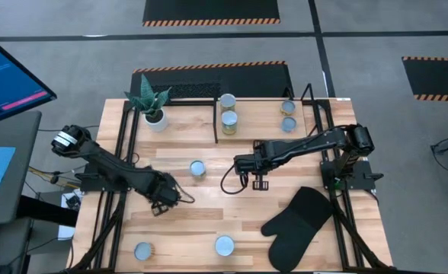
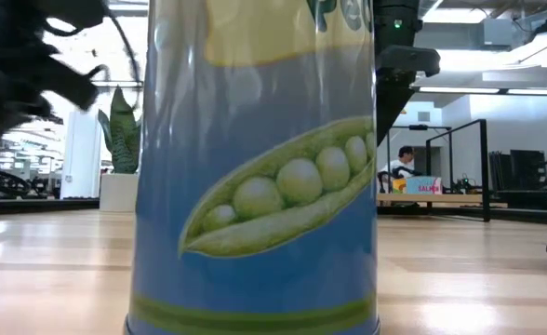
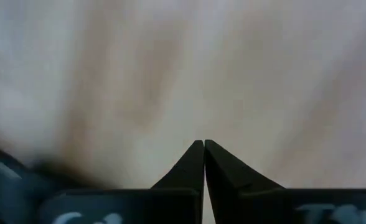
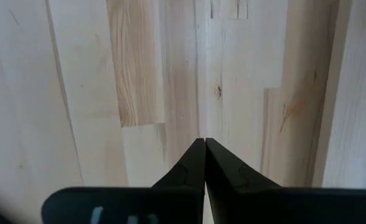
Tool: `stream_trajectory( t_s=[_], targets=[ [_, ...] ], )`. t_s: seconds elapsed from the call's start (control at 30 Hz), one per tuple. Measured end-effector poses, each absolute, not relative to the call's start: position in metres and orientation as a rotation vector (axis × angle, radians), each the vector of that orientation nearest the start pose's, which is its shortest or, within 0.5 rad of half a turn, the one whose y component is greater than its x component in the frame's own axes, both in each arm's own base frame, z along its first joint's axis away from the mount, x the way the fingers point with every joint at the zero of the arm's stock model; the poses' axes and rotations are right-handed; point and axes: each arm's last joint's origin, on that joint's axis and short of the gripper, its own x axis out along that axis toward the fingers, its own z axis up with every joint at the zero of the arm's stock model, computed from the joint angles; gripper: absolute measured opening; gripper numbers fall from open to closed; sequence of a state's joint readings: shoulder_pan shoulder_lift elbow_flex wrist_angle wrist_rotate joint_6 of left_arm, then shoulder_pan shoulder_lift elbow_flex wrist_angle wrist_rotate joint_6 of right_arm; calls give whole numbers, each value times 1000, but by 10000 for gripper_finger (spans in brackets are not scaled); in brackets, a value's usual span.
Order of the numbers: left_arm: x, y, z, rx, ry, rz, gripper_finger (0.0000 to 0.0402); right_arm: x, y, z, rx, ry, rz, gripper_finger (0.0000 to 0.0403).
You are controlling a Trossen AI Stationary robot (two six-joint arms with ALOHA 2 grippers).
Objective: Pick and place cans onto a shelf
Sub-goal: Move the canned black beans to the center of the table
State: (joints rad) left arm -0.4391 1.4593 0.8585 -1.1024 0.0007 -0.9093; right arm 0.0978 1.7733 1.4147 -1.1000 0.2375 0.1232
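Observation:
Both grippers hang shut over bare wood and hold nothing. My left gripper (image 1: 161, 204) (image 3: 204, 144) points down over the table's near left part. My right gripper (image 1: 251, 181) (image 4: 205, 142) is over the middle. A pale blue-topped can (image 1: 198, 169) stands upright between them. Two more cans (image 1: 142, 250) (image 1: 224, 245) stand near the front edge; the second fills the low view as a blue can with a pea-pod label (image 2: 255, 186). Several cans (image 1: 228, 110) (image 1: 288, 116) stand among the black bars of the shelf (image 1: 216, 90) at the far edge.
A white pot with a green plant (image 1: 154, 113) stands at the far left of the table. A black oven mitt (image 1: 296, 222) lies at the near right. Bare wood lies between the middle can and the front cans.

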Motion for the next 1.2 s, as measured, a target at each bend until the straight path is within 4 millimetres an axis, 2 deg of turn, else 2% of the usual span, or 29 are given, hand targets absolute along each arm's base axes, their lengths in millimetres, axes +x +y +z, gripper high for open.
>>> stream_trajectory(
  t_s=[0.1,0.2,0.37,0.53,0.67,0.83,1.03,1.2],
  targets=[
    [187,-102,182,-459,1766,382,0,333,26,237,-143,1426,-202,25],
    [182,-116,182,-561,1803,385,0,334,25,237,-156,1428,-190,23],
    [170,-142,186,-598,1811,395,0,335,25,237,-194,1418,-155,26],
    [164,-163,199,-660,1789,432,0,334,25,237,-198,1429,-153,28],
    [156,-177,207,-739,1912,398,0,334,25,237,-198,1430,-153,25],
    [147,-186,209,-736,2007,327,0,335,25,237,-191,1420,-157,23],
    [151,-196,209,-760,1938,211,0,335,25,237,-130,1412,-202,28],
    [153,-209,193,-747,2000,221,0,335,25,237,-127,1411,-204,26]
  ],
)
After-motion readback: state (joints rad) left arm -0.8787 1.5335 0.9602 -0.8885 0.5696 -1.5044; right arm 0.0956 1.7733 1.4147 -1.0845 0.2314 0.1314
